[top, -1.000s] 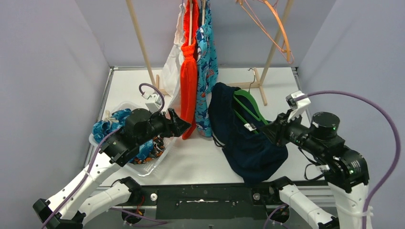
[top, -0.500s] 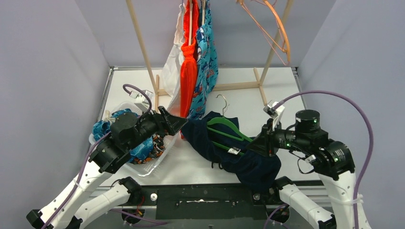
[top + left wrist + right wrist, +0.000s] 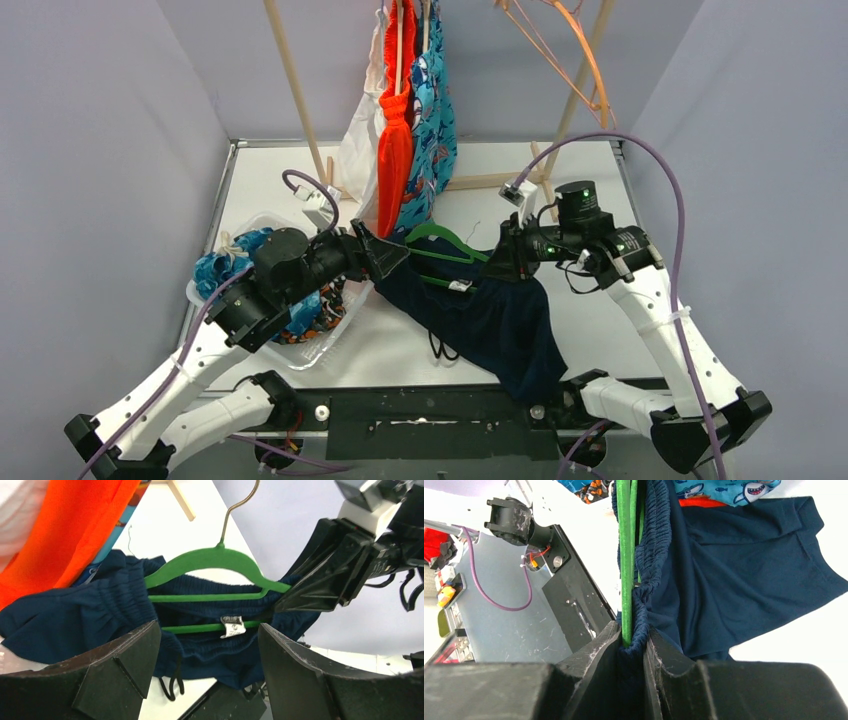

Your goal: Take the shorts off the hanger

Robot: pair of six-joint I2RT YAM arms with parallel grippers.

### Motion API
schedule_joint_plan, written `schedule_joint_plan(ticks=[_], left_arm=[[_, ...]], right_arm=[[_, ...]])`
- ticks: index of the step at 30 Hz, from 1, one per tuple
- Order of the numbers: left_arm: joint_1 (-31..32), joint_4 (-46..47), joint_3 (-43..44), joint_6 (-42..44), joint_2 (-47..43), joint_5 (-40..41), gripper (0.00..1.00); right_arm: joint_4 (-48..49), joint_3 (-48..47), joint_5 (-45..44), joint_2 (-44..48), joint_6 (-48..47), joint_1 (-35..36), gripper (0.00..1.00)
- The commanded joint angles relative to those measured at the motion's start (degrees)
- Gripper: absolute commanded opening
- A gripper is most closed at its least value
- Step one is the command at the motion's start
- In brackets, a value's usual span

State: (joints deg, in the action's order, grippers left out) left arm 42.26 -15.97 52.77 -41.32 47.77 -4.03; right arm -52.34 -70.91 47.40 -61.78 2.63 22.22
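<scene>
The navy shorts (image 3: 490,320) hang on a green hanger (image 3: 440,243) held low over the table. My right gripper (image 3: 503,262) is shut on the hanger's end and the shorts' waistband (image 3: 651,575); the green bar (image 3: 626,565) runs between its jaws. My left gripper (image 3: 385,258) is open, its fingers (image 3: 125,665) apart, facing the hanger (image 3: 215,562) and navy shorts (image 3: 75,625) from the left, holding nothing. A white label (image 3: 232,626) sits on the hanger's lower bar. Bright orange shorts (image 3: 395,150) and teal shark-print shorts (image 3: 432,140) hang on the rack.
A clear bin (image 3: 310,345) at the left holds blue patterned (image 3: 220,268) and camouflage shorts. A wooden rack (image 3: 290,90) stands at the back with empty orange hangers (image 3: 585,60) at its right. A white garment (image 3: 360,140) hangs beside the orange shorts.
My right gripper has carried the hanger and navy shorts left and down. My left gripper has moved up beside the hanger's left end.
</scene>
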Motion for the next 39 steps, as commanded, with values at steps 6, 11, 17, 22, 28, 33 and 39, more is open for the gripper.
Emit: schedule_joint_plan(ticks=[6,11,17,22,28,33,39], left_arm=[[1.5,13.14,2.7,1.99,6.4,5.39,0.68],[3.62,19.57,4.37,3.74,10.48,8.52,0.66],[5.96,19.47,9.17,7.73,16.24,12.01,0.64],[6.32,19.5,9.88,9.66,18.3,13.96,0.55],[6.32,18.84,10.9,10.35,20.57,11.13,0.42],[6.34,18.46,11.21,9.63,22.5,8.88,0.38],[6.33,18.45,11.48,7.9,22.44,9.27,0.21]], right_arm=[[6.9,0.91,1.78,-0.74,-0.38,1.51,0.0],[5.57,1.35,1.95,-0.74,-1.16,1.69,0.0],[4.78,1.57,1.06,-0.25,-1.52,1.91,0.0],[4.74,1.37,0.75,0.33,-1.32,1.95,0.0],[4.83,1.57,-0.16,0.8,-1.15,1.99,0.0],[4.99,1.51,-0.11,1.09,-0.76,2.03,0.0],[4.62,1.53,-0.72,1.77,-0.78,1.99,0.0]])
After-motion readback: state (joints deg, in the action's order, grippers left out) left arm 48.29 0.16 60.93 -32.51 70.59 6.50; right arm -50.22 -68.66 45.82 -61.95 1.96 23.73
